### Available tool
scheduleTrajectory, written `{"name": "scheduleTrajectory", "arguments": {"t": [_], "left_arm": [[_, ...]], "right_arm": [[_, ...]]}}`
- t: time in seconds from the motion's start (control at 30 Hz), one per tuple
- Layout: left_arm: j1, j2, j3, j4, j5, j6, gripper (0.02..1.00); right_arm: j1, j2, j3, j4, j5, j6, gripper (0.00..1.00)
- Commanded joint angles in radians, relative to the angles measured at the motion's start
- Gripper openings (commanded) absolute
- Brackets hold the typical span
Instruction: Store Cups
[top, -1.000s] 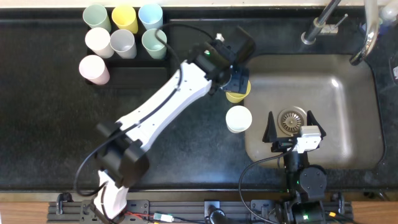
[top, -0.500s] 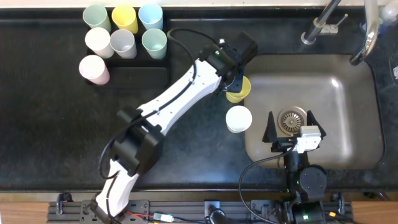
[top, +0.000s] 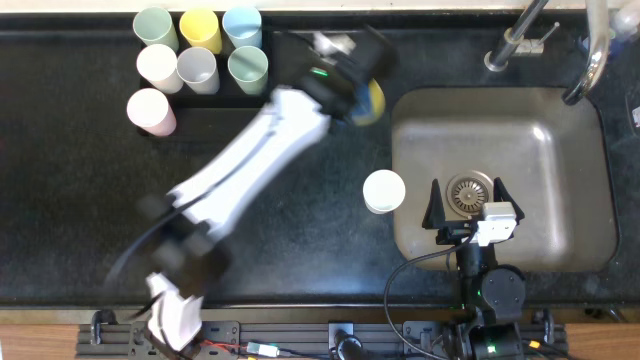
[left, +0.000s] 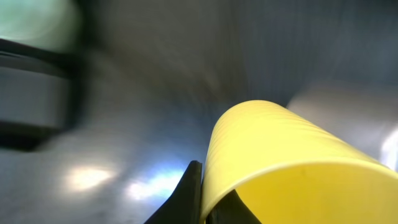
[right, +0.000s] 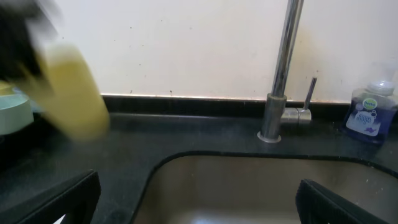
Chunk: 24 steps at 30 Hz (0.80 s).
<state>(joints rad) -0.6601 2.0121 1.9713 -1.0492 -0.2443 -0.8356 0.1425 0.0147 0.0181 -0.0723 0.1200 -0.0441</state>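
The left gripper (left: 202, 202) pinches the rim wall of a yellow plastic cup (top: 368, 98), one finger inside and one outside, and holds it tilted in the air by the far left corner of the stainless steel sink (top: 560, 120). The arm is blurred, and the surface directly below the cup cannot be made out from the wrist camera. From the right wrist camera the same cup shows as a yellow smear above the black stone counter (top: 80, 220), left of the chrome tap (right: 281, 81).

A white plastic cup (top: 384, 191) stands upright at the sink's left rim, apart from both arms.

At the counter's far left, a cluster of pastel plastic cups (top: 198, 68) stands mouth-up in two short rows, with a pink one just beside them at the near left.

The right gripper (top: 466, 200) hovers above the sink, near its drain (top: 467, 190), with its fingers spread wide and nothing between them. A blue soap bottle (right: 371, 115) stands at the far right.
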Motion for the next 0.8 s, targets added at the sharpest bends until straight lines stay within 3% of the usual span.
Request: {"name": "scheduleTrajectory", "arguments": {"t": [0.03, 0.23, 0.4, 0.8], "left_arm": [[0.171, -0.264, -0.040, -0.098, -0.202, -0.406, 0.034], [0.361, -0.355, -0.194, -0.201, -0.150, -0.757, 0.036], [0.476, -0.346, -0.343, -0.171, -0.043, -0.800, 0.036], [0.521, -0.211, -0.426, -0.078, 0.008, -0.842, 0.036]], "right_arm": [[-0.005, -0.011, -0.013, 0.005, 0.003, 0.011, 0.993], [-0.005, -0.011, -0.013, 0.005, 0.003, 0.011, 0.998], [-0.005, -0.011, -0.013, 0.005, 0.003, 0.011, 0.998], [-0.005, -0.011, -0.013, 0.005, 0.003, 0.011, 0.998]]}}
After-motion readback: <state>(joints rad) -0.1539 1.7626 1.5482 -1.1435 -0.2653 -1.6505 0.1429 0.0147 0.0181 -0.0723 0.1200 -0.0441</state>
